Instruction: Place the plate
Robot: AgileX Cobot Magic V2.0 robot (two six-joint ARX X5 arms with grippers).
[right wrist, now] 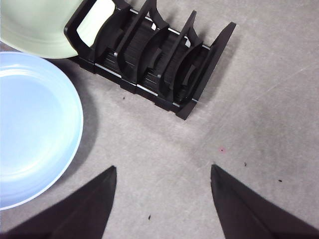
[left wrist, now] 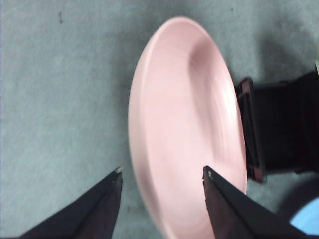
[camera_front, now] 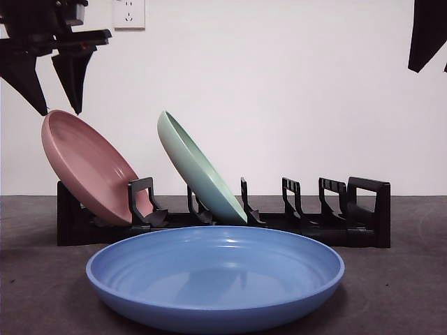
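A pink plate [camera_front: 91, 171] leans in the leftmost slot of the black dish rack [camera_front: 363, 209]. A green plate [camera_front: 199, 171] leans in a slot further right. A blue plate [camera_front: 216, 276] lies flat on the table in front of the rack. My left gripper [camera_front: 59, 87] hangs open just above the pink plate's upper rim, apart from it. In the left wrist view its jaws [left wrist: 162, 172] straddle the pink plate [left wrist: 184, 124] without touching. My right gripper [right wrist: 163, 169] is open and empty, high at the right; it shows as a black tip [camera_front: 426, 31] in the front view.
The rack [right wrist: 159, 59] has several free slots at its right end. In the right wrist view the blue plate [right wrist: 30, 124] and the rack with the green plate [right wrist: 35, 25] leaning in it are seen. A wall socket [camera_front: 129, 12] is on the white wall behind.
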